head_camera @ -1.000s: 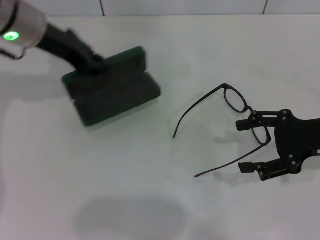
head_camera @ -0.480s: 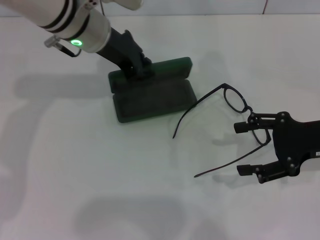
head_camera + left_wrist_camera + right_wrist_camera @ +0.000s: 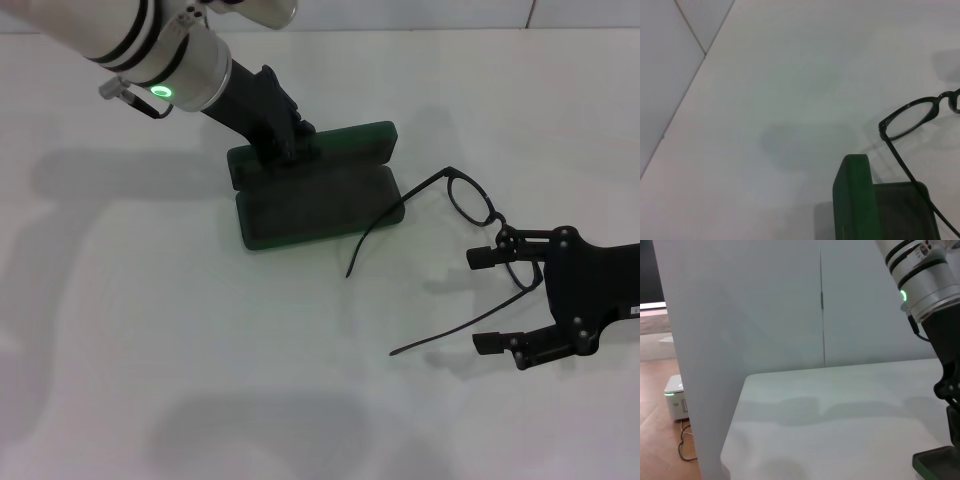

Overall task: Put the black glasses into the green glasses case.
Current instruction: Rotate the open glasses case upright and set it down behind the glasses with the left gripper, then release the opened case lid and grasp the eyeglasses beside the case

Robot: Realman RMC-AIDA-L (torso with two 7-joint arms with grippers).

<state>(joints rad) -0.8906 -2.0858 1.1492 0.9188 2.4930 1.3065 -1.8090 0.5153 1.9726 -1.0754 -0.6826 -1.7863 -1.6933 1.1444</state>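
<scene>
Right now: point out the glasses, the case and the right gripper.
black glasses [image 3: 470, 198], head view, far lens rim.
green glasses case [image 3: 310, 205], head view, felt-lined tray.
right gripper [image 3: 488, 300], head view, midway between its open fingertips.

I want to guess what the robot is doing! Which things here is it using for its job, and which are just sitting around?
For the job:
- black glasses, lying open on the table
- green glasses case, open, held at its lid by the left gripper
- right gripper, open beside the glasses

Just there:
- white table
- nothing else lying about
</scene>
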